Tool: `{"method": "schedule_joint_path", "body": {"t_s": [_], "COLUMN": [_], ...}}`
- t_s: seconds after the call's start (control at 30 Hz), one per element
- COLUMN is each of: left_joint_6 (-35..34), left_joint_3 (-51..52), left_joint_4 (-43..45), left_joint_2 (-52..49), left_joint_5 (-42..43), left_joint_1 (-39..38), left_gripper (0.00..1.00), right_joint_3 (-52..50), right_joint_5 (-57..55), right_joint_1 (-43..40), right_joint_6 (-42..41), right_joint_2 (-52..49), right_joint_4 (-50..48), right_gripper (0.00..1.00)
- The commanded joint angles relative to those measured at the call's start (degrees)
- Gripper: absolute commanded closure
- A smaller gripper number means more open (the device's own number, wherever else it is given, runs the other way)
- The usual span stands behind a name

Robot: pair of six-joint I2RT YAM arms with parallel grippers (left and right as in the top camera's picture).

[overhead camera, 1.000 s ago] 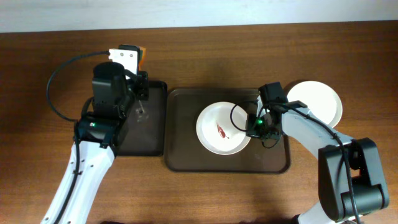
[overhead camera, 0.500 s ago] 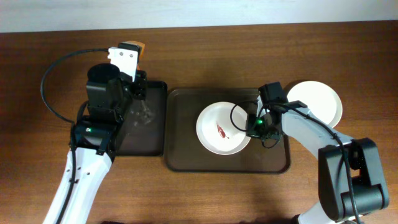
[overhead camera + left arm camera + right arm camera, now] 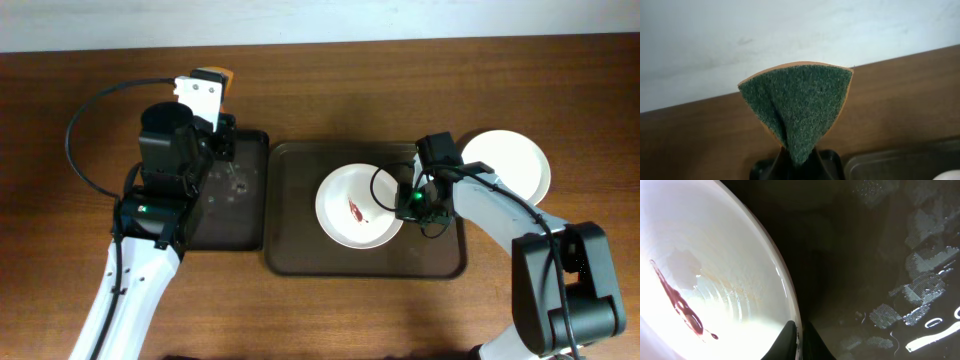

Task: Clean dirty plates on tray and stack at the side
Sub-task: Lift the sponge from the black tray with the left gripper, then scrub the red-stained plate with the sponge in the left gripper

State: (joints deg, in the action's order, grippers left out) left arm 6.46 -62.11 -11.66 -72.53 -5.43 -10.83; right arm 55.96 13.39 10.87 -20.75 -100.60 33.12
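Right hand point(image 3: 800, 336) pinching smeared plate point(image 3: 715, 275) rim; left hand point(image 3: 799, 161) gripping sponge point(image 3: 800, 102).

From above, the right arm point(image 3: 490, 205) covers the right rim of the smeared plate point(image 3: 345, 215) and the near-left edge of the side plate point(image 3: 512, 160), one or several I can't tell, while the left gripper hides most of the sponge.

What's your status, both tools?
Left tool shut on sponge, away from tray. Right tool shut on rim of smeared plate, on tray. Another plate on table, right of tray. Nothing blocking.
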Motion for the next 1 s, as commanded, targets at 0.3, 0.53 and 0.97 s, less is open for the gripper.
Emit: {"method": "schedule_joint_path", "body": {"t_s": [0.3, 0.53, 0.97], "left_joint_6": [-1.42, -10.29, -10.91], "left_joint_3": [-0.17, -0.17, -1.11], "left_joint_4": [-11.47, -20.28, -23.06], "left_joint_2": [-3.10, -14.64, -22.75], "left_joint_5": [-0.13, 0.33, 13.22], "left_joint_1": [0.13, 0.13, 0.13], "left_gripper": [1.00, 0.97, 1.00], "right_joint_3": [-0.26, -0.26, -0.26], "right_joint_5": [-0.11, -0.11, -0.11], "right_joint_1": [0.37, 0.37, 0.37], "right_joint_6": [0.31, 0.33, 0.31], "right_joint_2": [-0.39, -0.39, -0.39], "right_joint_4": [0.04, 0.07, 0.04], "right_gripper": [0.92, 0.92, 0.92]}}
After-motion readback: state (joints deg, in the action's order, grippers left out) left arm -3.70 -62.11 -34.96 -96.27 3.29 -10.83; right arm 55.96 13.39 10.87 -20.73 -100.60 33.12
